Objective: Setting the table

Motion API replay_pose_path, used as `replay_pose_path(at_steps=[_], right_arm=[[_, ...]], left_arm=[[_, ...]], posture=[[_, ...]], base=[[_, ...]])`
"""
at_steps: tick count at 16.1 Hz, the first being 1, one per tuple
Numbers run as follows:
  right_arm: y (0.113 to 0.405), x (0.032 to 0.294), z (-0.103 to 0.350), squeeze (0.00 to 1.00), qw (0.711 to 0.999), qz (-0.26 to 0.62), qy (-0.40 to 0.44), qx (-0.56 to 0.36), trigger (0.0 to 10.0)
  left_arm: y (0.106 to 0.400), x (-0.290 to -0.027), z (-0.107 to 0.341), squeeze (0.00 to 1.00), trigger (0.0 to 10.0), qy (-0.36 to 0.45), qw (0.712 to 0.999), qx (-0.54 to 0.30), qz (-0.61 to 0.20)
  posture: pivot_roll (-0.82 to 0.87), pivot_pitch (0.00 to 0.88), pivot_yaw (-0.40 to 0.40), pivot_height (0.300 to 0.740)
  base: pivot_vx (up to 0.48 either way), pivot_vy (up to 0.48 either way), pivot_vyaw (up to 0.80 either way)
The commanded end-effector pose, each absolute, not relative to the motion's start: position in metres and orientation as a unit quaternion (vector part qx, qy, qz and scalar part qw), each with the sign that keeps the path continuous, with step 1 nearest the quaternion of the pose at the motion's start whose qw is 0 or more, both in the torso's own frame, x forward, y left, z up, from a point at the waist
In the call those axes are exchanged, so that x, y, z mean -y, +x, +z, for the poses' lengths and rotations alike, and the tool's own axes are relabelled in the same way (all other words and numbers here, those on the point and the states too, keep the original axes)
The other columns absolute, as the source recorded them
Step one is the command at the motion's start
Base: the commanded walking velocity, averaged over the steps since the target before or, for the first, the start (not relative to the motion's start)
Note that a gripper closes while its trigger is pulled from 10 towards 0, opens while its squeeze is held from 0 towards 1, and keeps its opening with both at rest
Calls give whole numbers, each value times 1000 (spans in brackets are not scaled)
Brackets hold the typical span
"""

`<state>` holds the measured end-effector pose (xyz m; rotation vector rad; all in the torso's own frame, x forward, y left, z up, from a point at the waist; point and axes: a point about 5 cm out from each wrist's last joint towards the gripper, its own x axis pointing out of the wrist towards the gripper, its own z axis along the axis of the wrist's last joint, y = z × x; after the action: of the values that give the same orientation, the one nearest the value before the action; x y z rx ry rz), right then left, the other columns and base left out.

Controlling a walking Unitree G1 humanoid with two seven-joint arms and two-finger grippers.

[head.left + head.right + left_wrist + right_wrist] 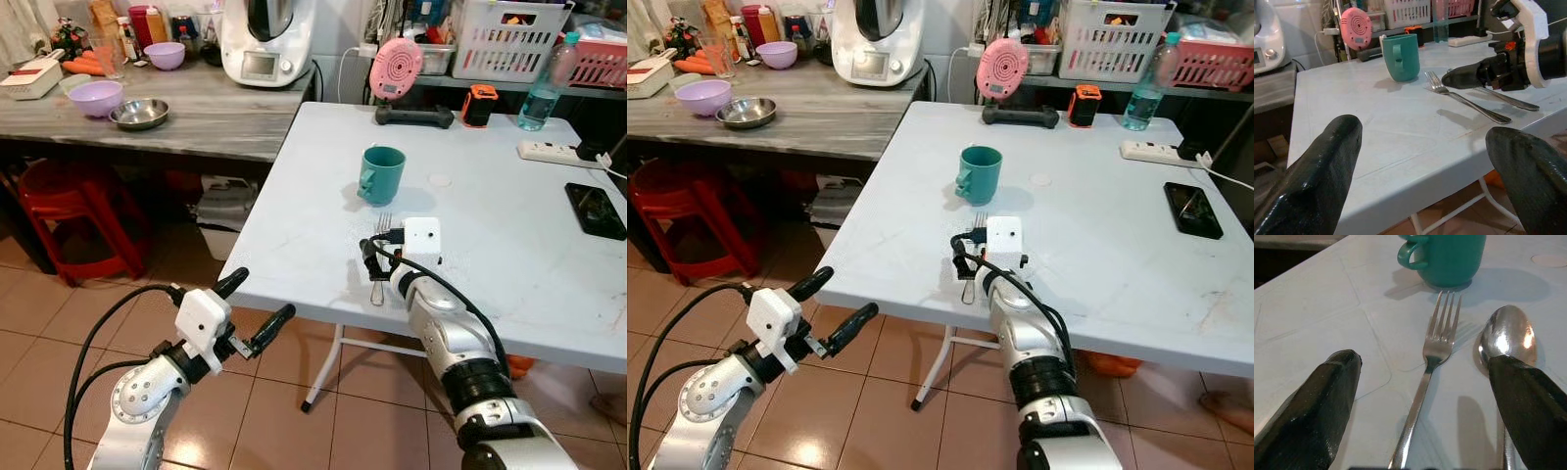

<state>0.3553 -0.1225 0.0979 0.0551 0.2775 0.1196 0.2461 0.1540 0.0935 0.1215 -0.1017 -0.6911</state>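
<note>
- Fork (1436, 362) lies on the bench (509, 255), tines toward the mug (382, 174), handle running back between the right tool's (1425, 396) spread, empty fingers.
- Spoon (1507, 335) lies parallel, under one finger.
- Left tool (257, 308), released, hangs off the bench edge.

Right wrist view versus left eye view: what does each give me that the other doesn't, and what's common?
Right wrist view: a spoon lying beside the fork, its bowl at one finger of the open right tool. Left eye view: the open left tool off the table edge over the floor, plus a phone and power strip. Both: fork, teal mug, table.
</note>
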Motion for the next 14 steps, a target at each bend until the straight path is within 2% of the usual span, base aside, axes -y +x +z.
replay_pose_path(at_steps=[1,5,6,7,8,14], right_arm=[[360,124,103,0,989,57,30,-134,10000],[368,123,100,0,985,51,42,-158,10000],[369,124,97,0,984,37,35,-172,4471],[369,123,95,0,983,37,41,-176,3098],[369,123,94,0,982,37,47,-179,0],[369,119,87,0,978,38,41,-200,0]], left_arm=[[248,-154,94,0,10000,74,935,50,-344],[248,-152,92,0,10000,69,934,50,-347],[247,-150,92,0,10000,67,933,50,-350],[247,-150,92,0,10000,68,933,51,-349],[247,-149,92,0,10000,68,933,51,-349],[245,-147,90,0,10000,66,932,51,-354]], posture=[[48,0,-16,740],[50,0,-12,740],[54,0,-14,740],[54,0,-14,740],[54,0,-14,740],[54,0,-19,740]], base=[[0,0,0],[0,0,0],[0,0,0],[0,0,0],[0,0,0],[0,0,0]])
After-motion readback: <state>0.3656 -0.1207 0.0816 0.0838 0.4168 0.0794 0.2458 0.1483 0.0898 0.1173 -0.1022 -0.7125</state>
